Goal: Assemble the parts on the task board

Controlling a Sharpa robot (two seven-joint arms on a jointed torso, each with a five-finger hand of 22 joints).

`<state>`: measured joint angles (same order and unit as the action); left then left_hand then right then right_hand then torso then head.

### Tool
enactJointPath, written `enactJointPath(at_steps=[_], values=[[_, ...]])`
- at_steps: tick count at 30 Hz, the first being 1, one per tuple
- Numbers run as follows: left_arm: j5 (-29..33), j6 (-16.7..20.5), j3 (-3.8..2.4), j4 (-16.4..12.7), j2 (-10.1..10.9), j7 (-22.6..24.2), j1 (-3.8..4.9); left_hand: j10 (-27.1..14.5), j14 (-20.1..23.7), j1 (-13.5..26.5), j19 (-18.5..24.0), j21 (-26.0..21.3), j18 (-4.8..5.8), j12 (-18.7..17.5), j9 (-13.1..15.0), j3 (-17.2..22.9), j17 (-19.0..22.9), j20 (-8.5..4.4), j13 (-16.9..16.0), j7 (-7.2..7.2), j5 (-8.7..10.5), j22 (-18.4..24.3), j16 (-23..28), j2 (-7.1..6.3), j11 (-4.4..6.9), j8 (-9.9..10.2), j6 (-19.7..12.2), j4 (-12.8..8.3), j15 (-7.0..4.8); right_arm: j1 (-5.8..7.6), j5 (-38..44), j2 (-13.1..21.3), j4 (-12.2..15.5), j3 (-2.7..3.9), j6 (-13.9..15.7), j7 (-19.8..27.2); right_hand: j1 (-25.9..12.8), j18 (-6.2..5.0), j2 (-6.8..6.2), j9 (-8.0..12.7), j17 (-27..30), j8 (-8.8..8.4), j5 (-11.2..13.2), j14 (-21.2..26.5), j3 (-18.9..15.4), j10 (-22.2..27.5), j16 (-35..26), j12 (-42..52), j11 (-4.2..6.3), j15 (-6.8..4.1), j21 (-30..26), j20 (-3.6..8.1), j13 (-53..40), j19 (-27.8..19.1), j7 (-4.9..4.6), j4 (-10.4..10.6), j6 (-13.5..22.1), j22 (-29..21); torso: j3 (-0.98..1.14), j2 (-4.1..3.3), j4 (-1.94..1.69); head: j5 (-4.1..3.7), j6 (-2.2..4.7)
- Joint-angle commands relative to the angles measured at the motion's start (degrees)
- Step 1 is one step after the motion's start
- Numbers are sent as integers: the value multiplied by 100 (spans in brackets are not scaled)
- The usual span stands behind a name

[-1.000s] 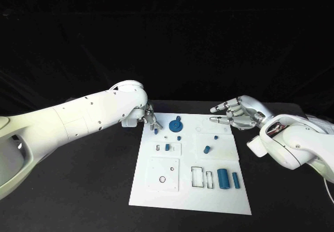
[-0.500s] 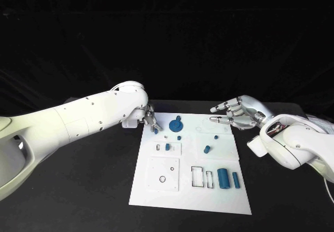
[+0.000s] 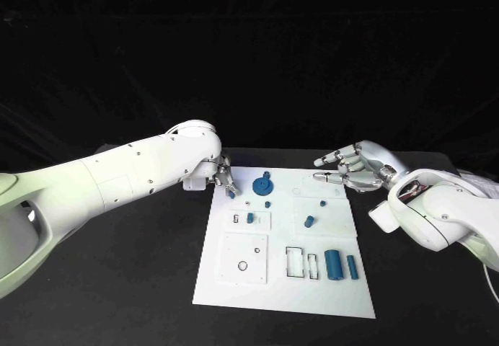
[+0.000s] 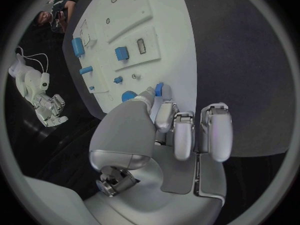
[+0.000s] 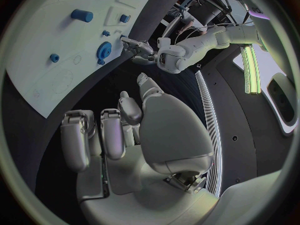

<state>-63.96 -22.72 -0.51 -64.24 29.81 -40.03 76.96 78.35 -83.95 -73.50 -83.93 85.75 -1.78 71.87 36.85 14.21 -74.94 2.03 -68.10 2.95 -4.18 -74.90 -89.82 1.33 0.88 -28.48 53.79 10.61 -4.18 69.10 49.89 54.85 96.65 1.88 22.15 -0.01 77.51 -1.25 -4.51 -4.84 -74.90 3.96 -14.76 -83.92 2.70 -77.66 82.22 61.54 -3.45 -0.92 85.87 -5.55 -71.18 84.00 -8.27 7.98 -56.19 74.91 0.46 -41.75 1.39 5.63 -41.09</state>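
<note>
The head camera looks down from above and behind the arms at the whole board [image 3: 280, 245], from well back, so both arms come in from the sides.

The left wrist camera sits close behind the left hand [image 4: 181, 130], facing out past its fingers over the board [image 4: 169, 50]; beyond the fingertips it also takes in the right hand [image 4: 51, 109], well apart.

The right wrist camera sits close behind the right hand [image 5: 119, 130] and faces the board's [image 5: 44, 80] far end just beyond the fingers, with the left hand [image 5: 139, 49] further off.

All three views share the board's far end with the blue gear [image 3: 264, 189] [image 4: 129, 96] [image 5: 104, 50].
</note>
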Motion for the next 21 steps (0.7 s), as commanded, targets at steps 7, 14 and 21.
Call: enactJointPath(at_steps=[7, 14, 21], values=[[316, 395, 1, -85, 47, -45, -7, 15, -605, -209, -262, -40, 17, -79, 81, 1117, -1506, 19, 46, 25, 17, -973, -18, -94, 6, -72, -90, -357, 20, -4, 44, -7, -5, 0, -81, 17, -6, -89, 28, -6, -132, 25, -32, -307, -27, 27, -10, -19, 23, 3, -34, 2, 6, -44, 0, -2, -47, 694, 4, 4, -1, 4, -18], [593, 844, 3, -586, 353, -95, -12, 37, -605, -22, -262, -48, 16, -75, 161, 1562, -1506, 20, 42, 15, 23, -976, -18, -271, 10, -189, -112, -435, 8, -6, 44, -19, -27, -1, -100, 13, 17, -90, 37, -10, -130, 24, -76, -308, -32, 26, -15, -15, 27, -1, -37, 6, 9, -46, 3, -10, -53, 691, 11, 11, -13, 6, -25], [773, 1378, 19, -1371, 823, -183, -32, 50, -605, 112, -266, -50, 17, -76, 224, 1858, -1506, 14, 44, 5, 27, -982, -18, -375, 21, -289, -130, -488, 2, -17, 41, -31, -58, -6, -108, 9, 17, -90, 37, -10, -130, 24, -76, -308, -32, 26, -15, -15, 27, -1, -37, 6, 10, -46, 3, -10, -53, 691, 24, 18, -35, 21, -31]])
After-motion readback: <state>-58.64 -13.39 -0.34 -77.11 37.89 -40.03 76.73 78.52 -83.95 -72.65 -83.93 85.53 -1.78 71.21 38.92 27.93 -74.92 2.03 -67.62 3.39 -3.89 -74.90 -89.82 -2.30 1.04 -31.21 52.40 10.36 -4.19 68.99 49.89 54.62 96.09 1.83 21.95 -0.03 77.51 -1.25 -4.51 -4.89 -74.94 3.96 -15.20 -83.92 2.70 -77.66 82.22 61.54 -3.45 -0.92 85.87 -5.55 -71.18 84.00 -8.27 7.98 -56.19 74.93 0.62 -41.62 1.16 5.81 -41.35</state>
